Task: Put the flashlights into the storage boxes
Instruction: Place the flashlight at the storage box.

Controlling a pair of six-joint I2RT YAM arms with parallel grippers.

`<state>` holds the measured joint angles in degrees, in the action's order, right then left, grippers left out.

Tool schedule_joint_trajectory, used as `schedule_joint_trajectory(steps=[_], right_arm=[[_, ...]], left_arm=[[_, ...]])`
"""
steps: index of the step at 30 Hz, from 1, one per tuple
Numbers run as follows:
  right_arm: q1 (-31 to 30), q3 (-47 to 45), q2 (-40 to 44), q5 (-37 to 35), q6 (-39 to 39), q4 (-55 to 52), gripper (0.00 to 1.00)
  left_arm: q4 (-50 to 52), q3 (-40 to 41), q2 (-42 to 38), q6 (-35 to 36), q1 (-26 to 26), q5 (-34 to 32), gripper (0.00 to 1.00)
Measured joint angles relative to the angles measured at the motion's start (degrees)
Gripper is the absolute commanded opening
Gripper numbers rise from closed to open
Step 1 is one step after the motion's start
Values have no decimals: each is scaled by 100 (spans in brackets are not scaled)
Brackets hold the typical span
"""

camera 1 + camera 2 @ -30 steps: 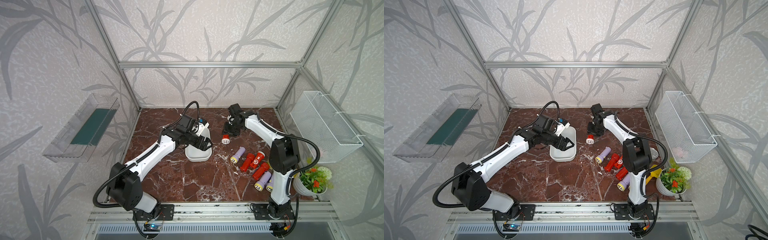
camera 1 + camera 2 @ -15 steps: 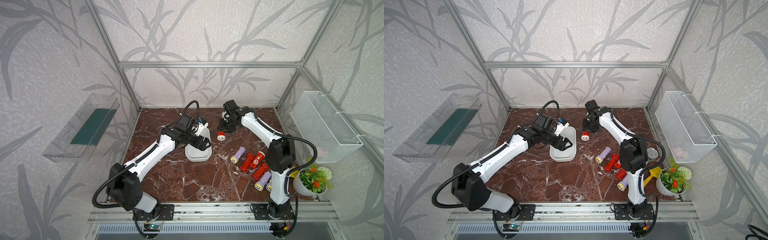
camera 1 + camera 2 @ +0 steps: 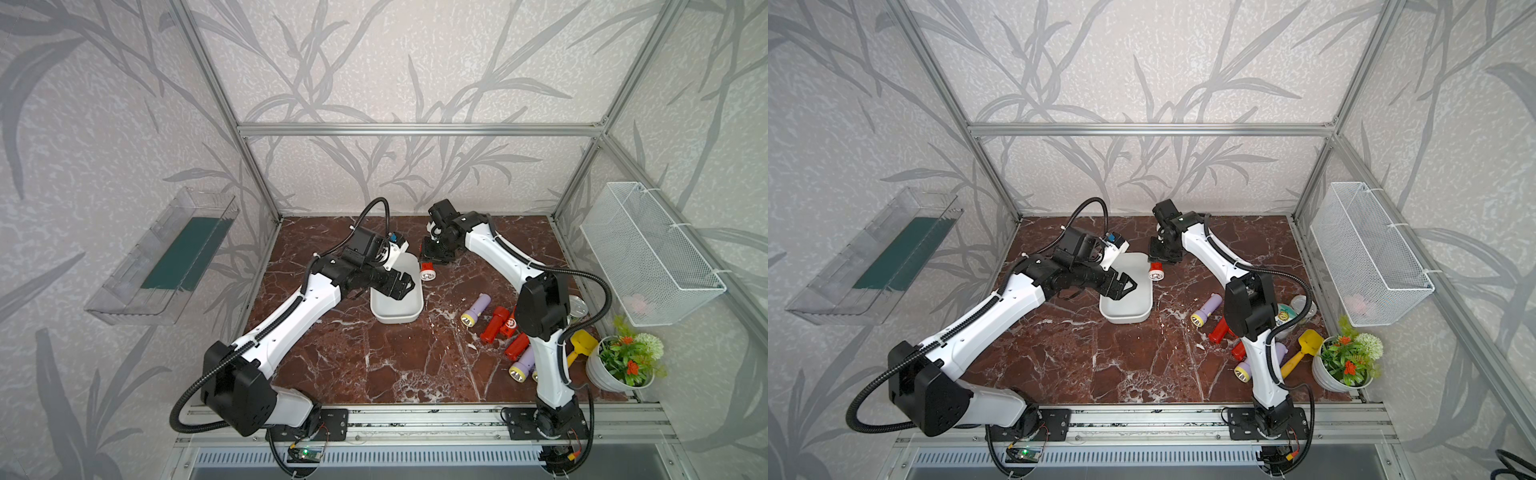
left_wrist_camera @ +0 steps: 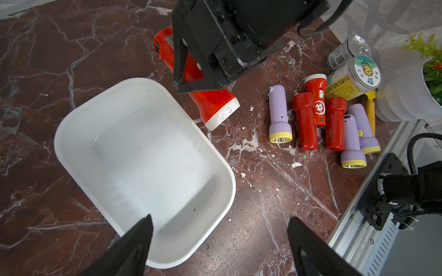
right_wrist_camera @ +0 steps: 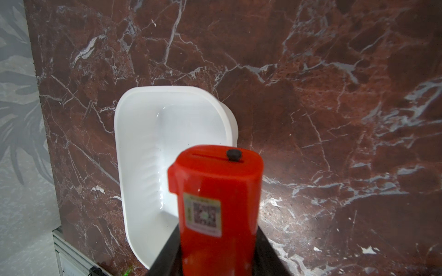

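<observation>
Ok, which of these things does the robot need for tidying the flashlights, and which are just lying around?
For the job: the held red flashlight, the six loose flashlights, the white tray.

Just lying about: yellow shovel, labelled jar, tin can, flower pot, wire basket, clear wall bin.

Seven flashlights in all: four red flashlights (image 4: pixel 210 105) (image 4: pixel 305 121) (image 4: pixel 317 90) (image 4: pixel 334 124) and three lavender flashlights (image 4: pixel 278 112) (image 4: pixel 351 141) (image 4: pixel 363 124). One white tray (image 4: pixel 134 153). Two containers: one pull-tab tin can (image 4: pixel 346 51) and one round-lidded jar (image 4: pixel 351 81). One yellow toy shovel (image 3: pixel 1308 338). One potted plant (image 3: pixel 623 361). One white wire-mesh basket (image 3: pixel 648 257), one clear wall bin (image 3: pixel 166 262), and one marble-patterned desk (image 3: pixel 374 365).
</observation>
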<state>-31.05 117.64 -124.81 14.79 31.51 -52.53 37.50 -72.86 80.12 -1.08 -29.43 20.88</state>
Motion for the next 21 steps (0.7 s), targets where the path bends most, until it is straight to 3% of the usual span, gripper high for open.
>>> schedule_joint_trajectory(steps=[21], right_arm=[[-581,1740,-1180,138,37,-481,39]], left_arm=[[33,892,-879,-426,391,-236,91]])
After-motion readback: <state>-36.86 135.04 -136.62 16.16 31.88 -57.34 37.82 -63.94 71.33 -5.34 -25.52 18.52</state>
